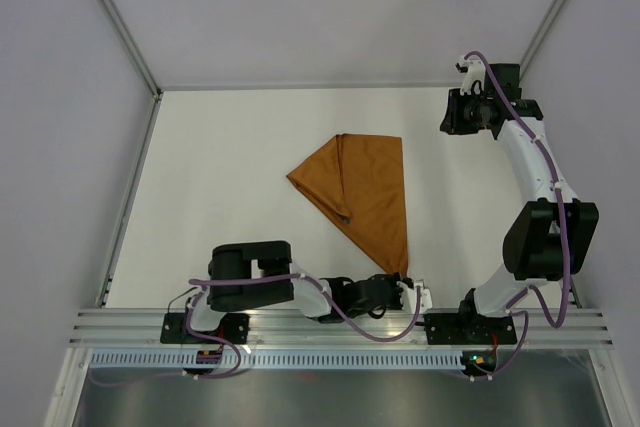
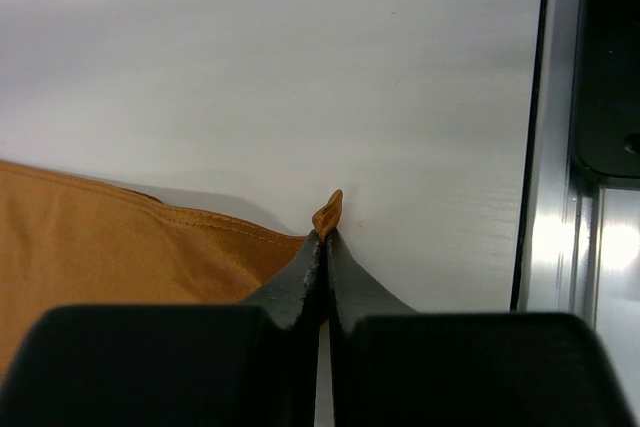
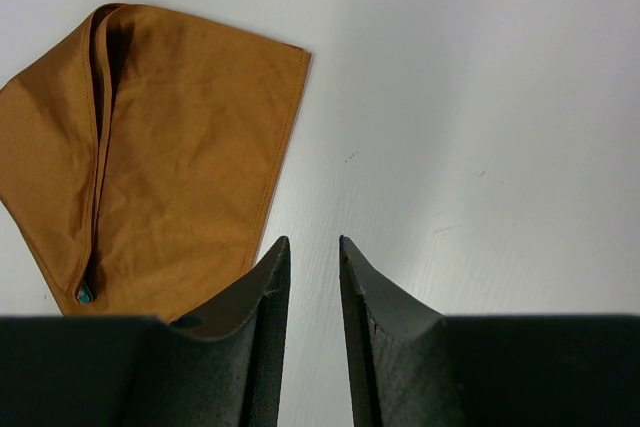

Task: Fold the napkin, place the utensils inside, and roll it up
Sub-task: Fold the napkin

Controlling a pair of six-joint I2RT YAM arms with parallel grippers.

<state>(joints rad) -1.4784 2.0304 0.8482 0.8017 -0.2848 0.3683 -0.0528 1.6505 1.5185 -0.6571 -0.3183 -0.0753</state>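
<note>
The rust-brown napkin (image 1: 365, 192) lies folded into a long triangle on the white table, its narrow tip pointing at the near edge. My left gripper (image 1: 407, 284) lies low at that tip. In the left wrist view its jaws (image 2: 325, 237) are pressed together on the napkin's corner (image 2: 330, 212), which pokes up between the fingertips. Of the utensils, only a teal handle end (image 3: 84, 295) shows, sticking out of the napkin's (image 3: 170, 147) fold. My right gripper (image 1: 452, 112) hangs at the far right, off the cloth. Its jaws (image 3: 312, 242) are parted over bare table.
An aluminium rail (image 1: 340, 322) runs along the near edge, just behind my left gripper and to the right in its wrist view (image 2: 555, 197). Grey walls and a metal frame (image 1: 125, 27) close in the table on the left, back and right.
</note>
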